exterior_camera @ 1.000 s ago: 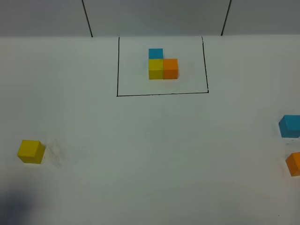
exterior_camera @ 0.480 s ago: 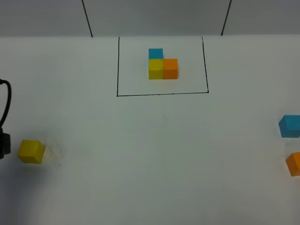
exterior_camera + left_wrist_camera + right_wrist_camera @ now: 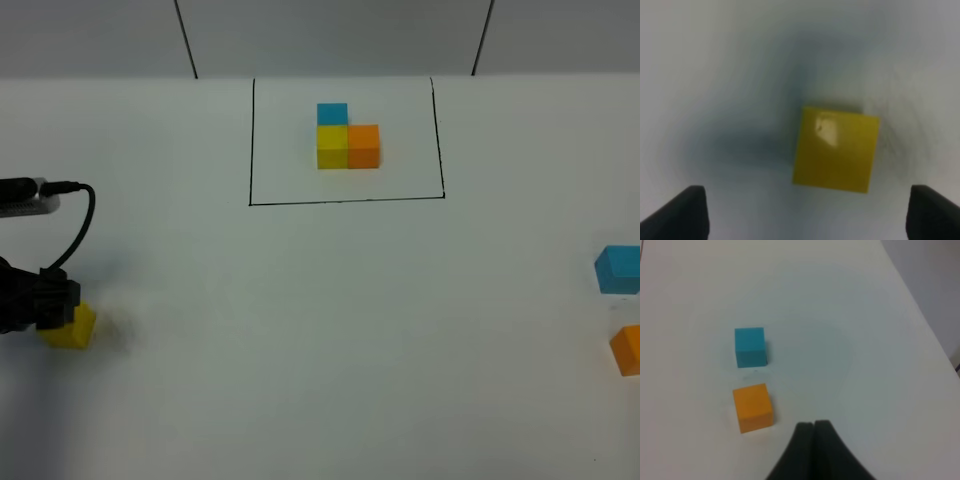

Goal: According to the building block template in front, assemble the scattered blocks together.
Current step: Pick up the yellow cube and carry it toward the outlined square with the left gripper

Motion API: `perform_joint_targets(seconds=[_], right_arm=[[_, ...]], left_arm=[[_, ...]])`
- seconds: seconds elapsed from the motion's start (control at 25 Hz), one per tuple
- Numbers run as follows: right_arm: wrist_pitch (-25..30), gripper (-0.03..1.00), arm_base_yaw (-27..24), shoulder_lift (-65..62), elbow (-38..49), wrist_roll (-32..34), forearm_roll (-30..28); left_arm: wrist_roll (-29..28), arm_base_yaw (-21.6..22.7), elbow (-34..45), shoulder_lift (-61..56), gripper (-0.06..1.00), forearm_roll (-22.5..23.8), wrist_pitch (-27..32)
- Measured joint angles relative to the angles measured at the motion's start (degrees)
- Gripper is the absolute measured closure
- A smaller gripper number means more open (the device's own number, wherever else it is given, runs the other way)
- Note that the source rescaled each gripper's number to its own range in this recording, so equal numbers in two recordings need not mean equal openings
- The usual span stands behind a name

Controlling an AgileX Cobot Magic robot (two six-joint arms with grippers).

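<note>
Cube (image 3: 836, 150), yellow, beneath left gripper (image 3: 805, 214)

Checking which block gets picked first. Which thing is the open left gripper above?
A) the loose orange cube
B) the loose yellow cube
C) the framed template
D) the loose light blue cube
B: in the left wrist view the left gripper stands open over the yellow cube; the light blue cube and orange cube lie far to the right.

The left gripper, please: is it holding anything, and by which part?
Nothing is held: the left gripper stands open over the yellow cube, its fingers clear of the cube's sides.
</note>
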Motion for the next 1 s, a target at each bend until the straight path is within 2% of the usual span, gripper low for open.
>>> perform_joint_targets(seconds=[0.4,1.0], right_arm=[[0.0,0.97,0.0,0.0,0.0,0.0,0.0],[0.0,0.97,0.0,0.0,0.0,0.0,0.0]], left_arm=[[0.3,-0.7,0.0,7.9,0.05,-1.0,-4.4],[1.6,-0.7,-0.1,13.0,0.05,-1.1,-8.9]])
